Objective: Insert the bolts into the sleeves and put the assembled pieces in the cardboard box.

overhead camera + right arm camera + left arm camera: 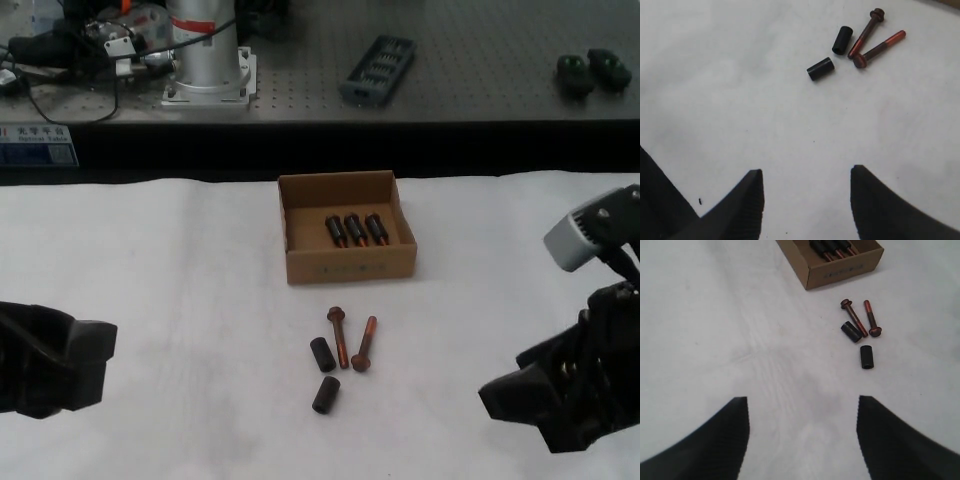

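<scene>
Left pincer [802, 399] apart, right pincer [806, 170] apart, two bolts [338, 336] beside two sleeves [321, 354], cardboard box [350, 266] print [842, 271] unreadable

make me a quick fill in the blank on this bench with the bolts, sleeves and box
The cardboard box holds ____ assembled pieces.
On the white cloth in front of the box lie two loose bolts and ____ loose sleeves.
The left end effector and the right end effector are both ____ and hold nothing.
Missing words: three; two; open.
</scene>
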Robot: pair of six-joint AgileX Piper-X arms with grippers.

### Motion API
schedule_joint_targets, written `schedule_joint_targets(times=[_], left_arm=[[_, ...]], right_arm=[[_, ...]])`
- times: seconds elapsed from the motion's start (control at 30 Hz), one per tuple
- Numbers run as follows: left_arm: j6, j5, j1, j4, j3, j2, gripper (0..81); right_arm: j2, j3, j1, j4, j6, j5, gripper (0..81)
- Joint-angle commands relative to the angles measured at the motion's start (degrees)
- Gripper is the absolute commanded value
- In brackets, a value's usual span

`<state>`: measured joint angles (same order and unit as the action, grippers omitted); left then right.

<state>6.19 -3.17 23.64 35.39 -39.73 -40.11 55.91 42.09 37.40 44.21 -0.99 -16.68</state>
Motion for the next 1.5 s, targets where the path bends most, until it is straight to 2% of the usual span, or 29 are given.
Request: schedule_joint_targets(times=[0.0, 0.23, 0.4, 0.5, 0.63, 0.77, 0.97, 1.07, 1.33, 1.47], left_arm=[[0.2, -0.2, -0.1, -0.7, 0.0, -0.1, 45.5], [-0.9, -0.2, -0.1, -0.8, 0.0, -0.1, 45.5], [-3.8, -0.2, -0.1, -0.9, 0.0, -0.1, 45.5], [-7.8, -0.2, -0.1, -1.6, 0.0, -0.1, 45.5], [-17.5, 0.3, -0.1, -3.9, 0.0, -0.1, 45.5], [-24.2, 1.5, -0.1, -4.6, 0.2, -0.1, 45.5], [-28.3, 1.5, -0.1, -4.5, 2.5, -0.1, 45.5], [-29.0, 1.5, -0.1, -4.6, 4.3, -0.1, 45.5], [-28.5, 1.5, -0.1, -4.6, 6.5, -0.1, 45.5], [-27.2, 1.5, -0.1, -4.6, 6.5, -0.1, 45.5]], right_arm=[[-0.3, -0.1, 0.1, -4.2, -4.1, -0.1, 39.8], [4.9, -0.1, 0.1, -14.7, -27.4, 5.3, 39.8], [14.4, 0.1, 0.0, -21.5, -44.6, 11.8, 36.6], [21.5, 0.1, 0.0, -27.3, -51.0, 14.8, 34.7], [30.2, 0.7, 0.0, -35.3, -61.0, 14.8, 34.6], [37.8, 3.7, 0.0, -38.3, -74.4, 14.8, 34.6], [43.0, 8.3, -0.7, -38.2, -94.9, 14.1, 34.6], [43.1, 9.7, -1.4, -38.2, -97.2, 9.2, 34.6], [43.2, 10.8, -1.3, -38.0, -101.9, 1.8, 34.4], [43.4, 10.8, -1.3, -37.2, -101.9, 0.1, 28.6]])
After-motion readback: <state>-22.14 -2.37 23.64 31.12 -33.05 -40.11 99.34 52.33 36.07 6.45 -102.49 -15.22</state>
